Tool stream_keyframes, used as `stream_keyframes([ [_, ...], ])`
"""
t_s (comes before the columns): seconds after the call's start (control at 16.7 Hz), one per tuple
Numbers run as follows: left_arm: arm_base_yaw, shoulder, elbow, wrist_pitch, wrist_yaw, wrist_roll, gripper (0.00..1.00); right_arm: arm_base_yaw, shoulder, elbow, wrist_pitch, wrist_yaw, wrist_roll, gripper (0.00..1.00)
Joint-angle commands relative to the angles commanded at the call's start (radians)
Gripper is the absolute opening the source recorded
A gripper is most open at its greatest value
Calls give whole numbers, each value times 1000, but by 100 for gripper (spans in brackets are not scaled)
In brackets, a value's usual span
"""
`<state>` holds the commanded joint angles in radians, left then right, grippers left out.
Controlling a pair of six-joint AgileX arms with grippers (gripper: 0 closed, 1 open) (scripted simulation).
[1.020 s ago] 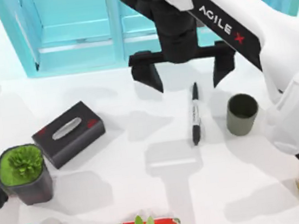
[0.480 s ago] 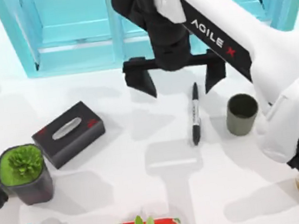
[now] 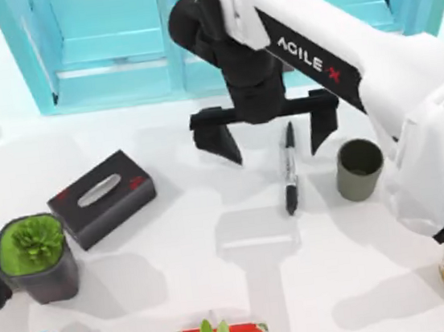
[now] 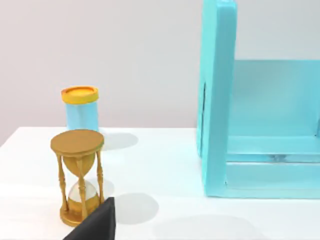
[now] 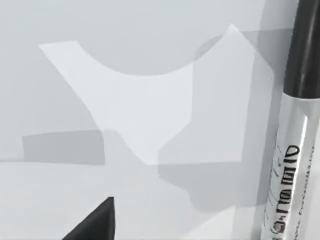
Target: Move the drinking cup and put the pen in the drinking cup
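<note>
Top view: right gripper (image 3: 271, 137) spread wide above the pen (image 3: 289, 168).
Its fingers straddled the pen's upper end; the drinking cup (image 3: 359, 168) stood just right of it on the table (image 3: 216, 248).

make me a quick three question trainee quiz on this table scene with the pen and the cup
1. True or false: the slim black marker pen with a white label band already stands inside the small olive-grey cylindrical cup.
2. Multiple choice: the right gripper is A) shut on the cup, B) open above the table with the pen between its fingers' span, C) parked at the table's edge.
3. Which thing sits to the left of the black rectangular tissue box in the top view?

Key
1. False: the pen lies flat on the white table, left of the upright cup.
2. B
3. The dark square pot with a green plant.
</note>
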<state>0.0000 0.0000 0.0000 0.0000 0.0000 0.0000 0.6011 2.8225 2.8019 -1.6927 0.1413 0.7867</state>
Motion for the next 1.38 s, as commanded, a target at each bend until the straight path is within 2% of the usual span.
stream_keyframes([
  [0.9, 0, 0, 0, 0, 0, 0, 100, -13, -192, -568, 380, -1, -15, 100],
  [1.38, 0, 0, 0, 0, 0, 0, 100, -15, -223, -658, 440, -1, -17, 100],
])
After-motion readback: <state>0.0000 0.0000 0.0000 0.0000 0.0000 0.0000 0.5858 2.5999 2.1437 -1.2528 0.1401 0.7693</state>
